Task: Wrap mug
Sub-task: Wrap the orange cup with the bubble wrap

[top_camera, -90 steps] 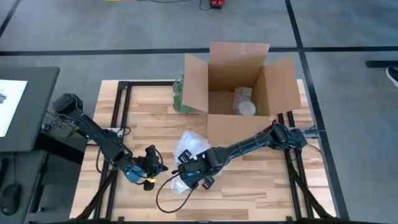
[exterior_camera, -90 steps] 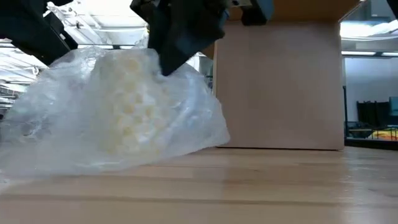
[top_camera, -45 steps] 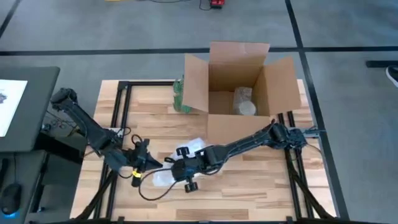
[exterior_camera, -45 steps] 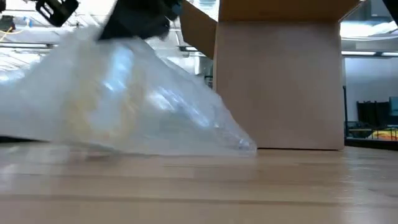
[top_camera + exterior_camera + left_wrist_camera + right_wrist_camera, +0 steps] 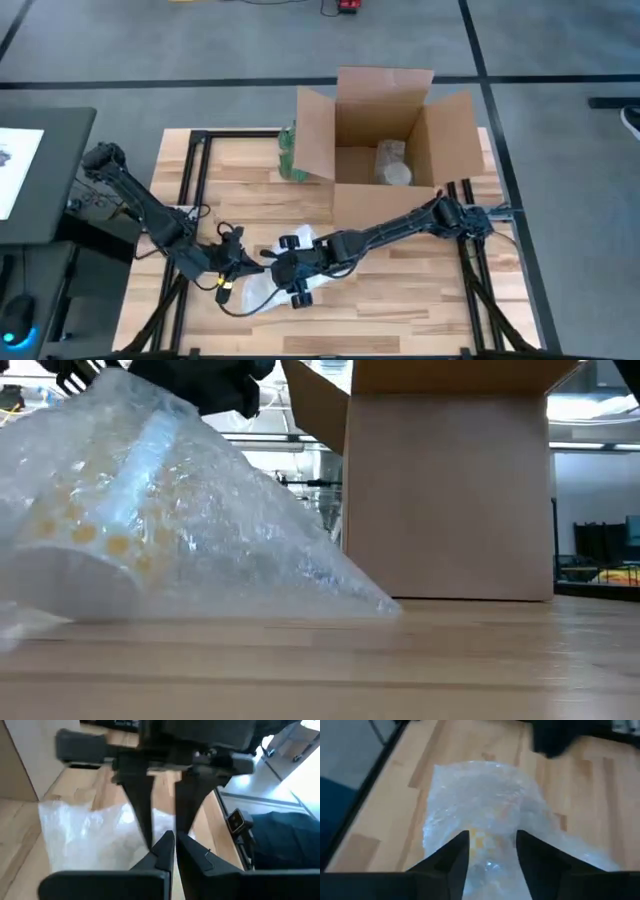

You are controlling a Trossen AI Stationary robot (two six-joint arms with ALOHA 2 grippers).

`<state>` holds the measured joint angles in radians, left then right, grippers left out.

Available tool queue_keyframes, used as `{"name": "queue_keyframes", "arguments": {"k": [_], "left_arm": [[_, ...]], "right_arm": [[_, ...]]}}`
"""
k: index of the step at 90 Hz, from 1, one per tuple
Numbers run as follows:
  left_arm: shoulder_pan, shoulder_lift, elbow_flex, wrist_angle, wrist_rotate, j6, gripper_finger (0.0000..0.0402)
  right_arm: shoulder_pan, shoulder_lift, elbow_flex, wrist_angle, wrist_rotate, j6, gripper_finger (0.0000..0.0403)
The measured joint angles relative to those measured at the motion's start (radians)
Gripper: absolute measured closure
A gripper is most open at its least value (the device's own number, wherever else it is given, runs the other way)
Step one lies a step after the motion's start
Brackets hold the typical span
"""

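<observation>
Findings, high view, dial centred on the tabletop.

1. Left pincer, at 8 o'clock: fingers drawn together until the tips meet. Whether any film is caught between them cannot be told.
2. Bubble wrap, at 7 o'clock: a loose bundle lying on the wood. The mug shows as a pale cylinder inside it, apparently on its side.
3. Right pincer, at the bundle's 3 o'clock edge: fingers spread wide, astride the wrap. A firm hold is not evident.
4. Cardboard box, at 1 o'clock: flaps up, a wrapped item inside. Green leafy bunch just beside its 9 o'clock flap.

Risks, as judged: the film is slack, so it could spring open, or the mug could roll out, if either pincer pulls unevenly. The two pincers are close and could collide.

Surface: pale wood planks on a dark frame. Room: grey floor with dark lines; a dark desk at 9 o'clock.
</observation>
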<state>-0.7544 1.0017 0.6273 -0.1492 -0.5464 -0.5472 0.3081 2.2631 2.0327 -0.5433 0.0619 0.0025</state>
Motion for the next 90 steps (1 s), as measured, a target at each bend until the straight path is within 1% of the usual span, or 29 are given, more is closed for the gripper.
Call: {"name": "queue_keyframes", "arguments": {"k": [14, 32, 47, 56, 64, 71, 80, 85, 90], "left_arm": [[0.0, 0.069, 0.0, 0.084, 0.05, 0.018, 0.0402], [0.0, 0.139, 0.0, 0.178, 0.124, 0.039, 0.0402], [-0.022, 0.144, 0.0, 0.209, 0.127, 0.042, 0.0402], [-0.047, 0.134, 0.0, 0.231, 0.141, 0.042, 0.0402], [-0.075, 0.128, 0.0, 0.254, 0.158, 0.021, 0.0402], [-0.092, 0.131, 0.0, 0.236, 0.165, -0.01, 0.0402], [-0.099, 0.155, 0.0, 0.221, 0.163, -0.074, 0.0402], [-0.1, 0.175, 0.0, 0.191, 0.164, -0.108, 0.0402], [-0.1, 0.195, 0.0, 0.163, 0.164, -0.134, 0.0402]], "right_arm": [[0.012, 0.0, 0.0, -0.002, -0.093, -0.004, 0.0235], [0.025, 0.0, 0.0, 0.007, -0.09, -0.049, 0.024], [0.026, -0.003, 0.048, -0.03, -0.089, -0.072, 0.0241], [0.026, -0.005, 0.127, -0.164, -0.045, -0.069, 0.0243], [0.025, -0.005, 0.216, -0.333, 0.063, -0.03, 0.0247], [0.014, -0.007, 0.279, -0.469, 0.15, 0.066, 0.0253], [0.002, -0.008, 0.313, -0.65, 0.158, 0.209, 0.0263], [0.001, -0.007, 0.305, -0.733, 0.158, 0.249, 0.0269], [0.007, -0.007, 0.277, -0.766, 0.154, 0.271, 0.0275]]}}
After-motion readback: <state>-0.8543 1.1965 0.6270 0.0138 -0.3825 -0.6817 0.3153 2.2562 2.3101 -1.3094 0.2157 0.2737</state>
